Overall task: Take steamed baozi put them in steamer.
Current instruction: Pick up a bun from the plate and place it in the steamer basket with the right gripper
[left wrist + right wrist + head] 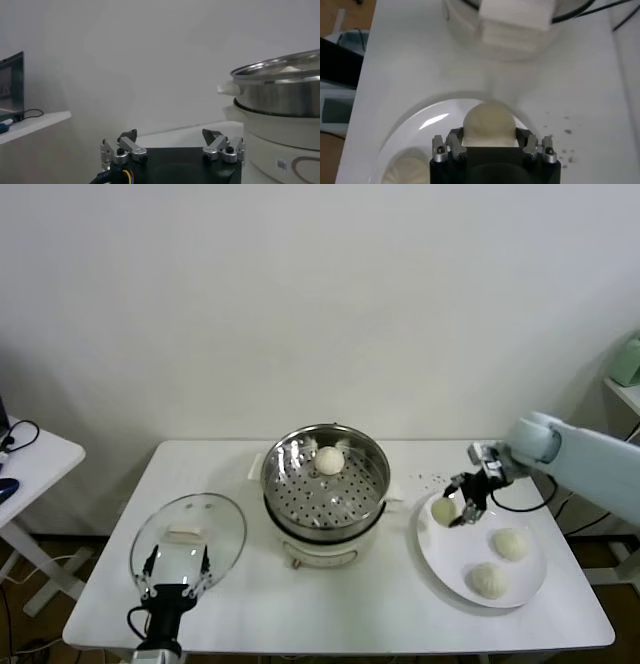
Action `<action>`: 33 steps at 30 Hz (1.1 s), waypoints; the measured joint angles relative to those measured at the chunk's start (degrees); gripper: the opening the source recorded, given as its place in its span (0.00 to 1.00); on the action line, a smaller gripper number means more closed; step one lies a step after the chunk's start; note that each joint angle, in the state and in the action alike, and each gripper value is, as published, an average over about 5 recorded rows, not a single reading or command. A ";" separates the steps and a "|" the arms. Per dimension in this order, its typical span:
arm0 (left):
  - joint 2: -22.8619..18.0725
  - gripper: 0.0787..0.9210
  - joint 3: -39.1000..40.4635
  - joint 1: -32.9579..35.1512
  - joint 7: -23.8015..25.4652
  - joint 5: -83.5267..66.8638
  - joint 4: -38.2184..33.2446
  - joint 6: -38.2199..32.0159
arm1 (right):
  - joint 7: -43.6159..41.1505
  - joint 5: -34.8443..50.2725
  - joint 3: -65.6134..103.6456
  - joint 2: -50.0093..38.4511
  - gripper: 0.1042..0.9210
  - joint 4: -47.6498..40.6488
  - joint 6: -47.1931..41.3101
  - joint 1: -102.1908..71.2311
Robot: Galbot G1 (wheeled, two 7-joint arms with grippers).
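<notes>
The shiny steamer (pixel 325 474) stands mid-table on its white cooker base and holds one baozi (pixel 330 460) at the back of its perforated floor. My right gripper (pixel 455 509) is at the far left rim of the white plate (pixel 452 556), shut on a baozi (pixel 445 510). In the right wrist view the fingers (pixel 454 142) press both sides of this baozi (pixel 487 122). Two more baozi (pixel 510 544) (pixel 488 579) lie on the plate. My left gripper (pixel 175 576) is parked, open and empty, at the table's front left.
A glass lid (pixel 190 529) lies flat left of the steamer, just beyond the left gripper. Dark crumbs (pixel 430 479) speckle the table behind the plate. The cooker's white side handle (pixel 392 489) points toward the plate. A small side table (pixel 30 459) stands far left.
</notes>
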 measured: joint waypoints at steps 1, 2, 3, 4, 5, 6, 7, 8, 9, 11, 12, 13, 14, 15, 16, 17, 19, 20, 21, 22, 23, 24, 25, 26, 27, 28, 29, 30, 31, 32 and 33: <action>-0.03 0.88 0.12 -0.01 -0.02 0.09 0.01 0.00 | -0.08 1.38 -1.05 0.40 0.71 -0.19 -0.04 1.82; -0.06 0.88 0.24 -0.04 -0.04 0.16 0.01 0.00 | -0.15 2.81 -2.06 0.87 0.71 -0.40 -0.10 3.60; -0.10 0.88 0.36 -0.07 -0.05 0.21 0.02 0.01 | -0.19 4.22 -2.97 1.43 0.71 -0.62 -0.16 5.22; -0.13 0.88 0.47 -0.11 -0.07 0.27 0.02 0.02 | -0.22 5.64 -3.80 2.06 0.71 -0.84 -0.24 6.77; -0.15 0.88 0.59 -0.16 -0.09 0.32 0.02 0.04 | -0.22 7.05 -4.55 2.77 0.71 -1.05 -0.33 8.19; -0.16 0.88 0.70 -0.24 -0.13 0.39 0.02 0.09 | -0.21 8.39 -5.18 3.53 0.71 -1.26 -0.43 9.44; -0.17 0.88 0.82 -0.33 -0.17 0.48 0.01 0.16 | -0.17 9.71 -5.72 4.38 0.71 -1.45 -0.54 10.56; -0.17 0.88 0.96 -0.44 -0.21 0.60 0.01 0.24 | -0.11 10.95 -6.19 5.27 0.71 -1.66 -0.68 11.55; -0.17 0.88 1.11 -0.56 -0.25 0.74 0.00 0.31 | -0.01 12.08 -6.57 6.18 0.71 -1.87 -0.83 12.38; -0.19 0.88 1.44 -0.83 -0.33 1.03 -0.05 0.47 | 0.26 14.13 -7.08 8.16 0.71 -2.33 -1.16 13.74; -0.21 0.88 1.62 -0.98 -0.39 1.15 -0.09 0.52 | 0.43 14.99 -7.21 9.16 0.71 -2.58 -1.33 14.23; -0.24 0.88 1.80 -1.12 -0.46 1.25 -0.16 0.57 | 0.61 15.78 -7.29 10.22 0.71 -2.83 -1.50 14.63; -0.28 0.88 1.98 -1.25 -0.55 1.32 -0.23 0.61 | 0.79 16.49 -7.30 11.30 0.71 -3.08 -1.68 14.91; -0.34 0.88 2.16 -1.39 -0.66 1.37 -0.30 0.63 | 0.99 17.10 -7.25 12.37 0.71 -3.37 -1.85 15.09; -0.40 0.88 2.35 -1.52 -0.77 1.41 -0.37 0.63 | 1.20 17.65 -7.13 13.49 0.71 -3.70 -2.03 15.18; -0.47 0.88 2.54 -1.65 -0.89 1.44 -0.45 0.66 | 1.41 18.15 -6.96 14.63 0.71 -4.05 -2.19 15.19; -0.61 0.88 2.92 -1.89 -1.07 1.50 -0.63 0.78 | 1.83 18.93 -6.53 16.97 0.71 -4.83 -2.46 14.96; -0.65 0.88 3.12 -1.98 -1.13 1.55 -0.75 0.88 | 2.04 19.25 -6.29 18.18 0.71 -5.26 -2.57 14.73; -0.68 0.88 3.29 -2.05 -1.16 1.63 -0.87 0.99 | 2.23 19.50 -6.07 19.37 0.71 -5.69 -2.68 14.44; -0.70 0.88 3.43 -2.09 -1.17 1.72 -0.99 1.09 | 2.42 19.71 -5.84 20.57 0.71 -6.14 -2.78 14.09; -0.70 0.88 3.54 -2.11 -1.18 1.82 -1.10 1.16 | 2.61 19.89 -5.61 21.76 0.71 -6.60 -2.90 13.69; -0.70 0.88 3.60 -2.11 -1.19 1.89 -1.19 1.21 | 2.81 20.05 -5.39 22.92 0.71 -7.03 -3.02 13.25; -0.69 0.88 3.63 -2.08 -1.20 1.94 -1.25 1.22 | 2.98 20.19 -5.22 24.06 0.71 -7.46 -3.13 12.76; -0.66 0.88 3.61 -2.03 -1.22 1.95 -1.30 1.21 | 3.12 20.29 -5.09 25.18 0.71 -7.85 -3.23 12.25; -0.61 0.88 3.57 -1.95 -1.24 1.92 -1.32 1.20 | 3.25 20.37 -5.00 26.23 0.71 -8.22 -3.31 11.72; -0.55 0.88 3.51 -1.83 -1.27 1.86 -1.34 1.17 | 3.38 20.41 -4.92 27.26 0.71 -8.59 -3.38 11.17; -0.49 0.88 3.42 -1.70 -1.31 1.77 -1.34 1.11 | 3.50 20.41 -4.85 28.24 0.71 -8.95 -3.43 10.60; -0.44 0.88 3.32 -1.56 -1.34 1.66 -1.34 1.05 | 3.63 20.38 -4.77 29.15 0.71 -9.30 -3.46 10.05; -0.41 0.88 3.23 -1.41 -1.39 1.54 -1.33 0.98 | 3.79 20.32 -4.67 30.02 0.71 -9.66 -3.49 9.49; -0.41 0.88 3.16 -1.25 -1.43 1.43 -1.32 0.91 | 3.96 20.25 -4.57 30.82 0.71 -10.00 -3.52 8.92; -0.42 0.88 3.12 -1.10 -1.46 1.34 -1.31 0.86 | 4.11 20.16 -4.50 31.52 0.71 -10.31 -3.54 8.38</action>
